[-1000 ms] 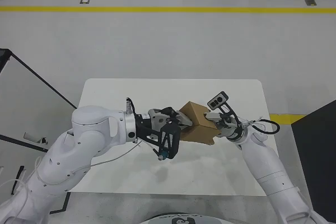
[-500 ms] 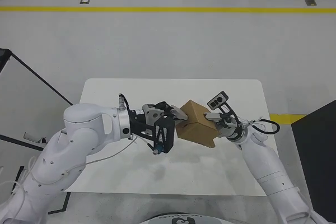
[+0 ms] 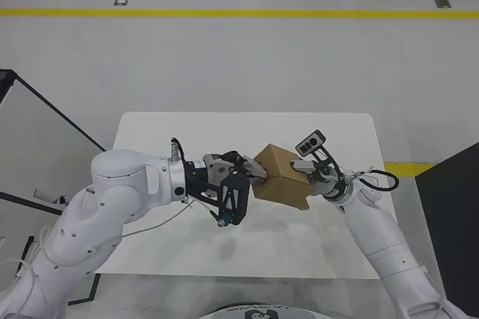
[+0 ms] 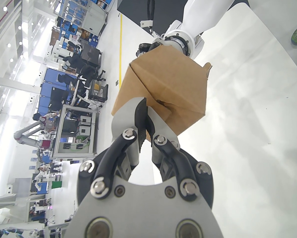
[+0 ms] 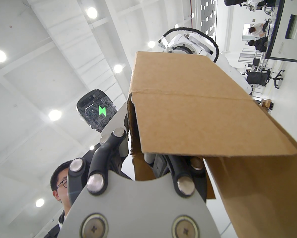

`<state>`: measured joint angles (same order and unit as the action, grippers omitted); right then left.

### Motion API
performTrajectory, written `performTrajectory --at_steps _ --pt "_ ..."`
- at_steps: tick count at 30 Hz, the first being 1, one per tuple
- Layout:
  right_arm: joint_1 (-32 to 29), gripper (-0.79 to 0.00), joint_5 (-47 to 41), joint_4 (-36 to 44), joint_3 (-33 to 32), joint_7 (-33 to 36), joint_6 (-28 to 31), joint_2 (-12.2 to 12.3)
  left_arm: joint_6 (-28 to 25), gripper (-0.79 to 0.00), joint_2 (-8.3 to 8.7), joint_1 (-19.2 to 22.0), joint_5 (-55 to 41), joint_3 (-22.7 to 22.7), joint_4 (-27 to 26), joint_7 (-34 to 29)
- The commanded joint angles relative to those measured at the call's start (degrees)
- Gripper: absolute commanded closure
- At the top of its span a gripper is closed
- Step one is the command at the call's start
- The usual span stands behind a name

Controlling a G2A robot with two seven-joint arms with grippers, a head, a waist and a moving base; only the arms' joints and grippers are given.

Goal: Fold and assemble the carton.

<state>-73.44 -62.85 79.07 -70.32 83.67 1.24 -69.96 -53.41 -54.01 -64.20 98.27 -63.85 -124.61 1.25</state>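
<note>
**Cardboard carton (image 3: 281, 175) held over the desk (image 3: 168, 131) by both arms**

Brown and tilted, the carton is seen in the top view above the right-of-centre part of the white desk, between the two grippers. It appears to be lifted off the surface, with no face resting flat on it.

The left gripper (image 3: 254, 169) is placed at the carton's left end. In the left wrist view its fingers (image 4: 128, 115) are closed almost together at a corner of that end, and a thin edge of cardboard is pinched between them. The flaps on this end are folded in and meet along a slanted seam.

The right gripper (image 3: 307, 177) is placed at the carton's right end. In the right wrist view a side panel and one flap are seen stretching away from the gripper, and a cardboard wall is clamped between the fingers (image 5: 118, 134). This end looks open, with the flap standing out rather than folded in.

A yellow line (image 3: 239, 13) is seen on the floor beyond the desk, and a black panel (image 3: 463, 215) stands at the desk's right side.
</note>
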Motion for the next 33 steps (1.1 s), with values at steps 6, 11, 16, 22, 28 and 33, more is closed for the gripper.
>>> performTrajectory --at_steps 6,11,16,22,28,33 --pt "0.00 0.000 0.00 0.00 0.00 0.00 0.00 0.00 0.33 0.000 -0.16 0.56 1.32 1.57 0.09 0.11" --pt "0.00 0.000 0.00 0.00 0.00 0.00 0.00 0.00 0.61 0.000 -0.41 1.48 1.78 3.06 0.49 0.07" --pt "0.00 0.000 0.00 0.00 0.00 0.00 0.00 0.00 0.87 0.000 -0.60 2.12 1.86 3.89 0.89 -0.02" --pt "0.00 0.000 0.00 0.00 0.00 0.00 0.00 0.00 1.51 0.000 -0.76 2.41 1.82 4.39 1.07 -0.48" --pt "0.00 0.000 0.00 0.00 0.00 0.00 0.00 0.00 1.96 0.000 -0.90 2.42 1.51 4.77 1.10 -1.09" --pt "0.00 0.000 0.00 0.00 0.00 0.00 0.00 0.00 2.39 0.000 -0.90 2.38 1.03 4.11 1.05 -1.44"
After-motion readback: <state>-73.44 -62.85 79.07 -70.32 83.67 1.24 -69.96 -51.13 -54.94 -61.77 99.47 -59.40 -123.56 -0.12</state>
